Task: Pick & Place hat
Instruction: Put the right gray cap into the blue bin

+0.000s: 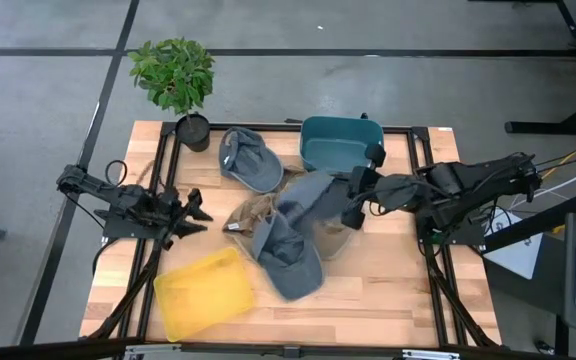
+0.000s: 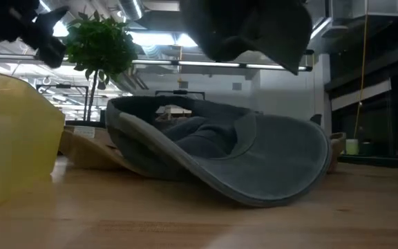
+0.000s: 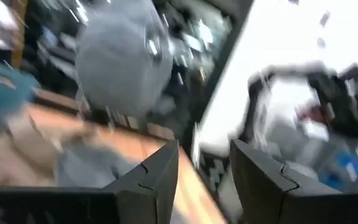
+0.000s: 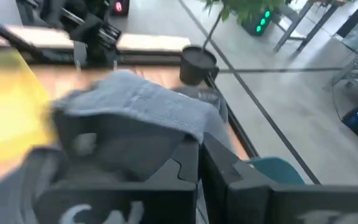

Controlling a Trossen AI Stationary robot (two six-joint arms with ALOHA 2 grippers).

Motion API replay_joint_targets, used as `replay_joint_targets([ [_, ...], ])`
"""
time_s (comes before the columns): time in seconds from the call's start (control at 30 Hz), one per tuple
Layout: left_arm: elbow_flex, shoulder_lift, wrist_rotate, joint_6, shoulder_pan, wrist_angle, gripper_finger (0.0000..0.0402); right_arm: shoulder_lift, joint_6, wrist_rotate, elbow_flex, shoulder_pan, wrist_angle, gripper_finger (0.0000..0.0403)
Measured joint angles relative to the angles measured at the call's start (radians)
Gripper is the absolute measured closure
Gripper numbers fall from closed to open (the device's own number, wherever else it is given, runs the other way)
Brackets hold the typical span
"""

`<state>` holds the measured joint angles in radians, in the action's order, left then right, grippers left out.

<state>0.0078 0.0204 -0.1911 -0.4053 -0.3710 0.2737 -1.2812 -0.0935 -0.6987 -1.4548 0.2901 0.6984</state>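
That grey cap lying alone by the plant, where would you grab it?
Probably by its brim, coming straight down from above. The cap lies flat and apart from the others near the plant pot, and its brim is thin and stiff enough to pinch.

Item count, as seen from above:

- Grey caps: three. One cap (image 1: pixel 249 160) lies near the plant pot, one cap (image 1: pixel 290 258) lies near the table's front edge, and one cap (image 1: pixel 313 196) sits between them, at the tip of the right arm.
- Tan hat (image 1: pixel 252 212): one, partly covered by the caps.
- Bins: two. One teal bin (image 1: pixel 339 143), one yellow bin (image 1: pixel 204 292).
- Potted plant (image 1: pixel 176 85): one.
- Robot arms: two, each with one gripper, left gripper (image 1: pixel 197 211) and right gripper (image 1: pixel 352 197).
- Wooden table (image 1: pixel 398 290): one.
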Motion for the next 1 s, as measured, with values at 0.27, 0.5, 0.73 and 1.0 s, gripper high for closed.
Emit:
replay_joint_targets([
  [0.27, 0.0, 0.0, -0.247, -0.147, 0.0, 0.261, 0.0262, -0.009, 0.053, 0.011, 0.0, 0.0, -0.13, 0.0398],
  [0.5, 0.0, 0.0, -0.303, -0.168, 0.0, 0.278, 0.0262, -0.009, 0.056, 0.012, 0.0, -0.015, -0.154, 0.0397],
  [0.73, 0.001, 0.02, -0.294, -0.227, 0.0, 0.248, 0.0262, -0.008, 0.076, 0.085, 0.0, -0.042, -0.164, 0.0397],
  [1.0, 0.101, 0.227, -0.259, -0.237, 0.0, 0.184, 0.0251, -0.008, 0.118, 0.346, 0.0, -0.102, -0.237, 0.0397],
])
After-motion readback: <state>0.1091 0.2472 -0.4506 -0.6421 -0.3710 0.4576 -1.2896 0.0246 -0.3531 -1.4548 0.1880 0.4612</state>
